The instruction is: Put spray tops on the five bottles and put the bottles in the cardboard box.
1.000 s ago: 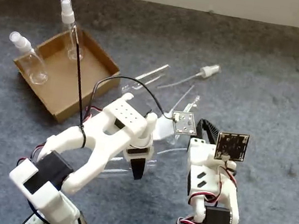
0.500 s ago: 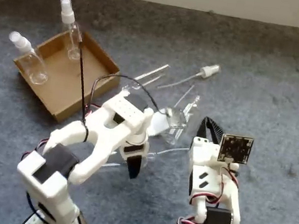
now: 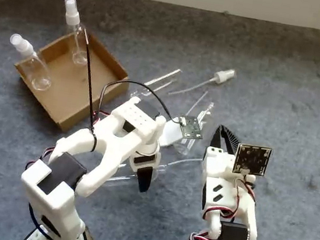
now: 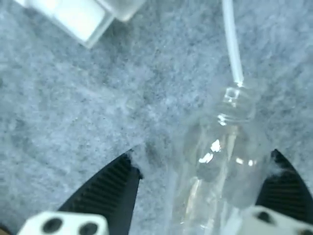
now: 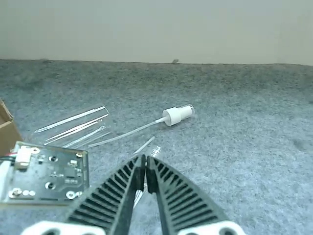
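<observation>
In the left wrist view, my left gripper [image 4: 198,191] is open and straddles a clear bottle [image 4: 220,156] lying on the grey carpet, with one finger [image 4: 112,186] on each side. A thin tube [image 4: 232,44] runs up to the bottle's neck. From above, the left gripper [image 3: 151,171] hovers over this bottle [image 3: 178,163]. My right gripper [image 5: 145,169] is shut and low over the carpet, beside the left arm [image 3: 222,136]. A white spray top [image 5: 178,113] with its long tube lies ahead of it [image 3: 223,76]. The cardboard box [image 3: 61,103] at the back left holds two capped bottles [image 3: 31,63] [image 3: 76,36].
More clear bottles and tubes [image 3: 159,81] lie on the carpet between the box and the loose spray top. The left wrist's circuit board [image 5: 44,171] sits close beside the right gripper. A pale wall borders the carpet's far edge.
The left arm has barely moved. The right arm has stayed practically still.
</observation>
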